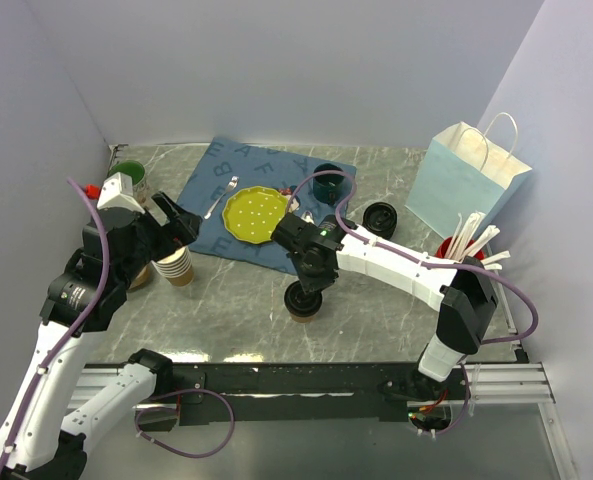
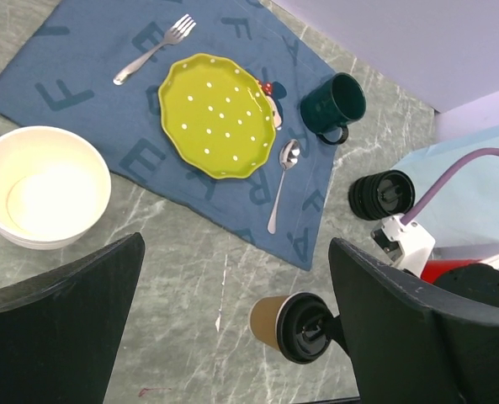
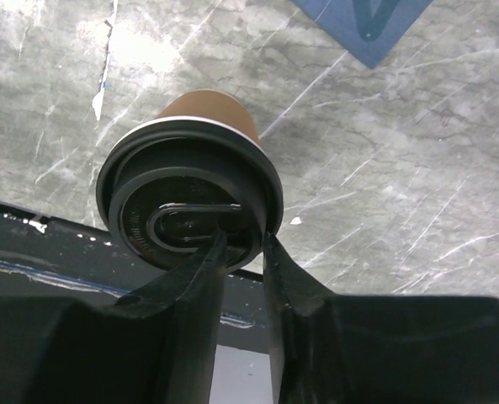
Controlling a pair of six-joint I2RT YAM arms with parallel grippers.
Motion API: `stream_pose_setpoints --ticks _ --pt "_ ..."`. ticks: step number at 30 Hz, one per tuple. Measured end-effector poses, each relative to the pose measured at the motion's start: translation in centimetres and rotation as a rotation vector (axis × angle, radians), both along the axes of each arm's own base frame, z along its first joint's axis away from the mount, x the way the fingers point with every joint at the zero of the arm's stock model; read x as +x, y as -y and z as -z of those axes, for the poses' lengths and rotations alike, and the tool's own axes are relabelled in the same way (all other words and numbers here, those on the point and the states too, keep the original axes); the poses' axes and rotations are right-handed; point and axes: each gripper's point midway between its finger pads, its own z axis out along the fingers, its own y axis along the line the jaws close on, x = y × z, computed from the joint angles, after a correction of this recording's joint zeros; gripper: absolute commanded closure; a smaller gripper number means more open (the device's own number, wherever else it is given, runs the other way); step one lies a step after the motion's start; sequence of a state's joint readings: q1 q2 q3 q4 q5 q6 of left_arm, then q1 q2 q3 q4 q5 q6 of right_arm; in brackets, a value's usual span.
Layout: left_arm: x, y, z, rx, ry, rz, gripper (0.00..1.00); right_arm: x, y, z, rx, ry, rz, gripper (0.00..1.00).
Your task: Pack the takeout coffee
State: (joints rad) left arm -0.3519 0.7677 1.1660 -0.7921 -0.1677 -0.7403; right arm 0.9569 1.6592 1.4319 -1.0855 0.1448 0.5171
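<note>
The takeout coffee is a brown paper cup with a black lid, standing upright on the grey marble table near its front edge. It shows in the left wrist view and fills the right wrist view. My right gripper reaches down onto the lid. Its jaws stand slightly apart astride the lid's rim, one fingertip on the lid's top and the other just outside the rim. My left gripper hovers wide open at the left, above the table and holding nothing.
A stack of lidless paper cups stands under the left gripper. A blue placemat carries a yellow plate, fork and spoon. A dark green mug, a stack of black lids, a light-blue paper bag and a red holder of stirrers stand behind and to the right.
</note>
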Motion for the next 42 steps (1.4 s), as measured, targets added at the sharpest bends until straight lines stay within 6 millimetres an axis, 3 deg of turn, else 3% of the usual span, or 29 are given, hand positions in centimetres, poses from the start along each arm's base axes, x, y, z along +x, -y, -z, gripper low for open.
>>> stream_pose_setpoints --ticks 5,11,16,19,23,31,35,42 --pt "-0.1 0.6 0.3 -0.01 -0.009 0.029 0.01 -0.3 -0.1 -0.2 0.017 -0.014 0.004 0.64" --pt "0.1 2.9 2.1 -0.045 -0.064 0.135 0.13 0.1 0.3 -1.9 0.088 -0.016 0.028 0.53" --pt "0.7 7.0 5.8 -0.115 -0.178 0.321 0.23 0.6 0.8 -5.0 0.335 -0.021 0.028 0.43" --pt "0.9 9.6 9.7 -0.158 -0.295 0.423 0.25 0.5 1.4 -5.6 0.469 -0.043 0.019 0.36" --pt "-0.4 12.9 13.7 -0.187 -0.427 0.55 0.28 -0.1 1.1 -5.2 0.571 -0.109 -0.048 0.31" --pt "-2.8 18.9 16.0 -0.197 -0.472 0.758 0.4 0.4 0.4 -4.0 0.644 -0.184 -0.146 0.28" --pt "-3.3 20.0 18.0 -0.181 -0.513 0.784 0.44 0.7 0.3 -2.8 0.638 -0.218 -0.172 0.31" --pt "-3.7 20.0 20.1 -0.156 -0.548 0.775 0.46 0.7 0.1 -1.0 0.625 -0.272 -0.212 0.34"
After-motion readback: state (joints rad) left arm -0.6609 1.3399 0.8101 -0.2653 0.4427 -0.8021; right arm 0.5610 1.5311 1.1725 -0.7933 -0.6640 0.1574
